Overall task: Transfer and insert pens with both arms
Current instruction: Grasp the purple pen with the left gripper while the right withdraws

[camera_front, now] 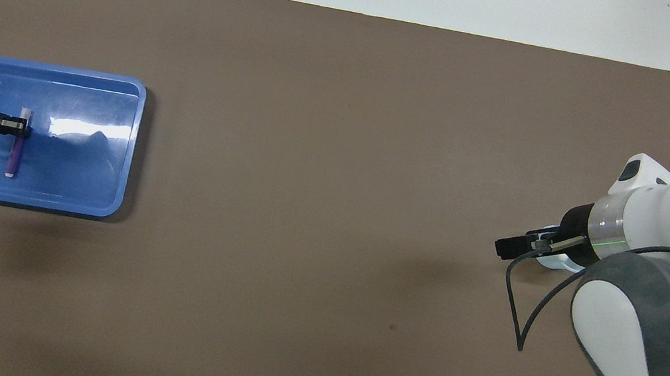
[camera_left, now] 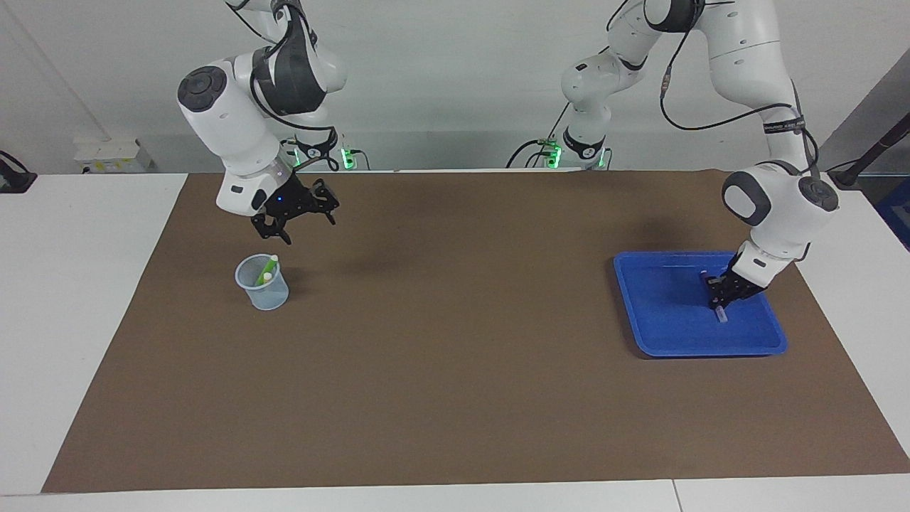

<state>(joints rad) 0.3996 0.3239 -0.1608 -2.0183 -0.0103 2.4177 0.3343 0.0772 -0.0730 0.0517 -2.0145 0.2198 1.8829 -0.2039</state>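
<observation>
The purple pen (camera_left: 719,311) is clamped in the tray (camera_left: 661,334) by the left gripper (camera_left: 719,302) for transfer, while the right gripper (camera_left: 293,213) is held open and empty above the cup (camera_left: 263,291).

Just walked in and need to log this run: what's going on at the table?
Two arms are moving pens from a blue tray into a clear cup. The green pen and another pen already stand in the cup. The left tool is down in the tray, shut on the purple pen, which lies on the tray floor. The right tool is open and empty, in the air beside the cup, over the brown mat.
</observation>
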